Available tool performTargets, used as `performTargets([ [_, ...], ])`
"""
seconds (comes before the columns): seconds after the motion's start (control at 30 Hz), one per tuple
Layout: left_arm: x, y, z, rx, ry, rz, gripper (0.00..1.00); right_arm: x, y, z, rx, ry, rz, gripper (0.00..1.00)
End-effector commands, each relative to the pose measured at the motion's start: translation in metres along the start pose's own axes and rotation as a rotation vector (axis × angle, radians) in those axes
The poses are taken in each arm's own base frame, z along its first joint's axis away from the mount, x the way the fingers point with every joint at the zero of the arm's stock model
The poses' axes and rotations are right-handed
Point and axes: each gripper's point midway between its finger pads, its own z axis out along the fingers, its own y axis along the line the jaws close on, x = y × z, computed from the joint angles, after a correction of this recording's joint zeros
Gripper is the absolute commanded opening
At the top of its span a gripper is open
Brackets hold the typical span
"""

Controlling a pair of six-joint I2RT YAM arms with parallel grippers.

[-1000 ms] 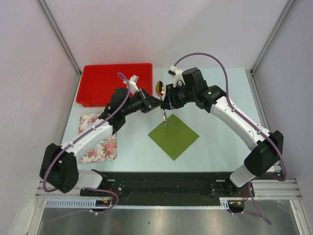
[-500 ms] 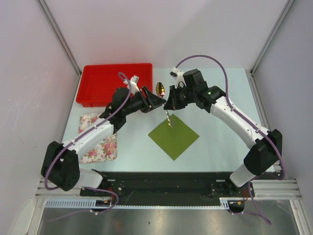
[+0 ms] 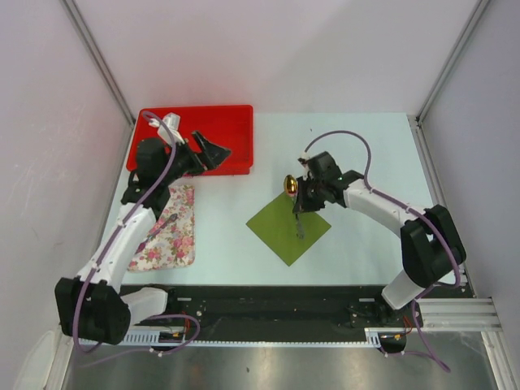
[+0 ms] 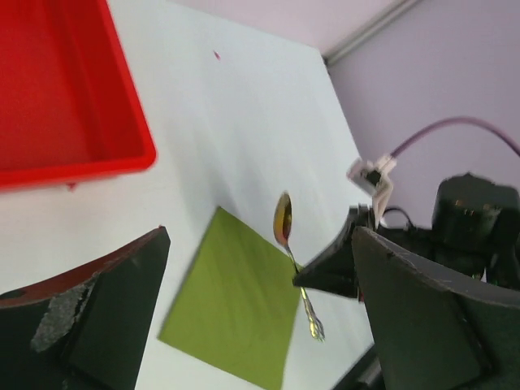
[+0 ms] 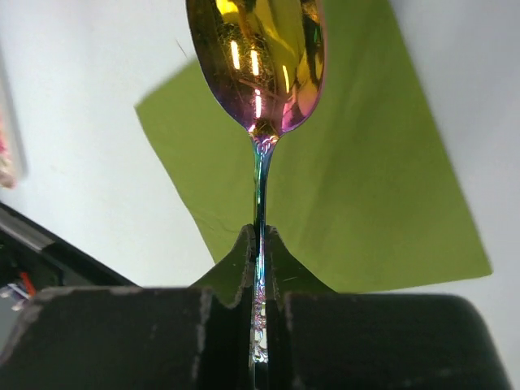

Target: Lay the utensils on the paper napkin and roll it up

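Overhead wide; wrists apart (only right over napkin (image 3: 275, 233)).

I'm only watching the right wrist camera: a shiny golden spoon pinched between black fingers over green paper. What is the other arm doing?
Observer: The left gripper hangs by the front of a red plastic tray at the far left, jaws wide open, holding nothing.
Operator: Is my spoon lying flat on the paper?
Observer: Not flat. In the left wrist view the shiny golden metal spoon stands tilted, bowl up, handle end down near the olive-green paper napkin; whether it touches, I cannot tell.
Operator: Anything else lying around?
Observer: A floral pink-and-white cloth lies in front of the tray, partly under the left arm.
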Motion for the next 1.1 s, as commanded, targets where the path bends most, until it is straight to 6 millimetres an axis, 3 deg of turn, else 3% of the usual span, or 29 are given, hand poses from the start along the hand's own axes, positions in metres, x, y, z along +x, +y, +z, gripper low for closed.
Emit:
performTargets([
  [0.0, -0.024, 0.008, -0.024, -0.12, -0.046, 0.144, 1.0, -0.021, 0.021, -0.004, 0.01, -0.155, -0.023, 0.0],
  [0.1, -0.028, 0.024, -0.027, -0.223, -0.023, 0.212, 1.0, -0.018, 0.014, 0.008, 0.034, -0.129, -0.004, 0.0],
  [0.23, -0.049, 0.02, -0.04, -0.232, -0.103, 0.293, 1.0, -0.012, 0.016, 0.026, 0.057, -0.09, 0.006, 0.0],
  [0.43, -0.072, 0.031, -0.052, -0.275, -0.145, 0.299, 1.0, -0.003, 0.007, 0.047, 0.108, -0.04, 0.027, 0.0],
  [0.7, -0.068, 0.036, -0.053, -0.225, -0.142, 0.22, 1.0, 0.0, -0.01, 0.066, 0.192, -0.006, 0.076, 0.0],
  [0.83, -0.075, 0.048, -0.056, -0.252, -0.162, 0.18, 1.0, 0.002, -0.018, 0.069, 0.222, 0.001, 0.102, 0.0],
  [1.07, -0.077, 0.05, -0.05, -0.233, -0.159, 0.146, 1.0, 0.003, -0.023, 0.073, 0.233, 0.013, 0.105, 0.0],
])
